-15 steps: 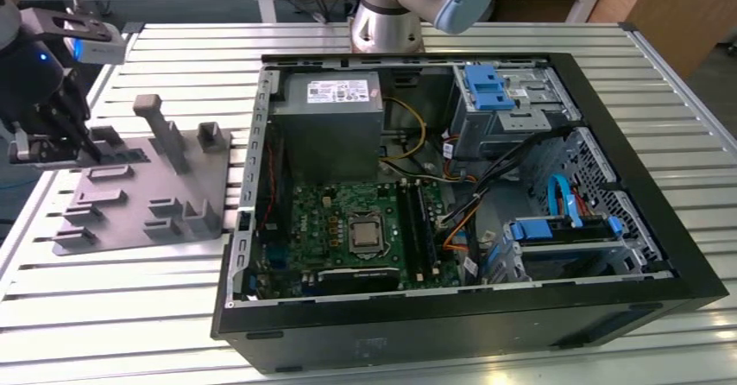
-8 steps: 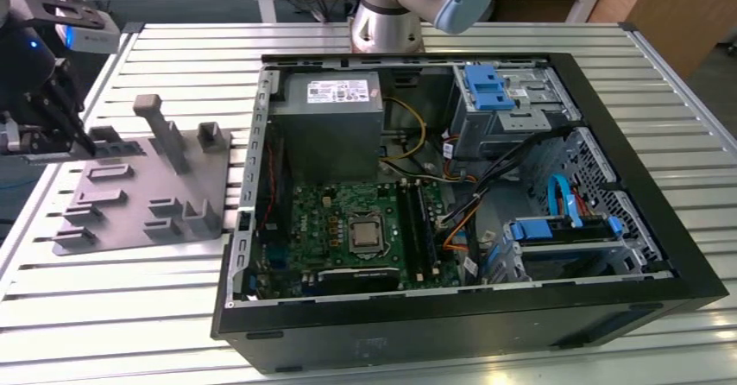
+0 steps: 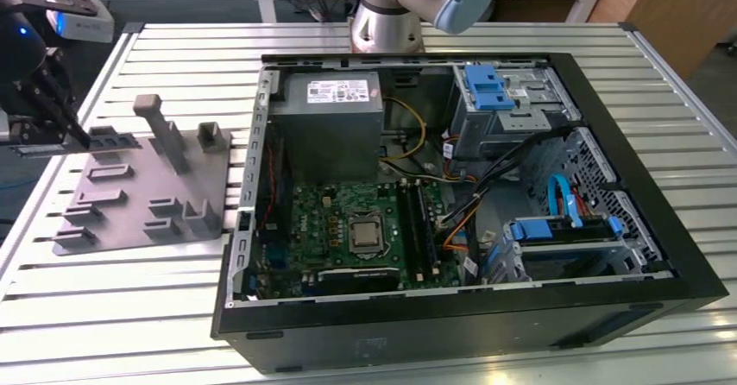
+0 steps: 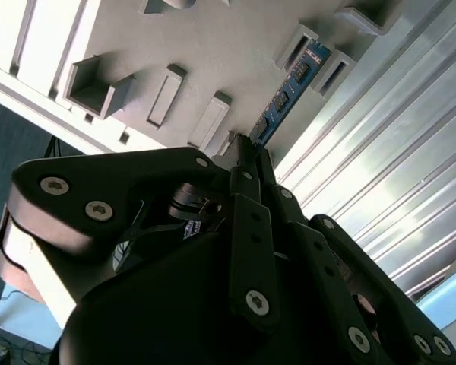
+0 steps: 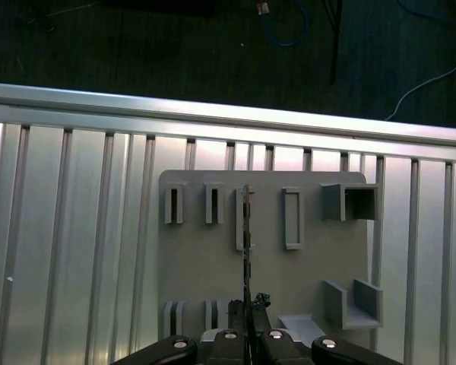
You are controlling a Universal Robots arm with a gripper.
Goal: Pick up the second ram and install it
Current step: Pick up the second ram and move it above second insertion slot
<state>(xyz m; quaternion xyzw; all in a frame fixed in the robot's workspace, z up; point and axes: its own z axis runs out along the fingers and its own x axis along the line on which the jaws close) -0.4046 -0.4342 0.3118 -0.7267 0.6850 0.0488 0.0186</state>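
One stick, the second ram (image 5: 247, 228), was held on edge by the claw above the grey tray (image 5: 197, 266). In the first wrist view it showed edge-on as a thin line. In the second wrist view its blue face (image 4: 292, 87) was visible between two posts.

Its long axis ran straight away from the claw (image 5: 248, 306) toward the nearest edge of the worktop (image 3: 150, 316), so the stick and the claw's centreline were aligned. The claw (image 4: 247, 148) held the stick near its middle, one finger on each face. The fingers were drawn close together and appeared to clamp the stick, while the far end was clear of the tray, so in my judgement the stick had been lifted.

In the exterior view the claw (image 3: 78, 136) was over the tray (image 3: 127, 186), which lay by the worktop's edge on the exterior view's left. The open computer case (image 3: 461, 333) lay well apart, toward the exterior view's right.
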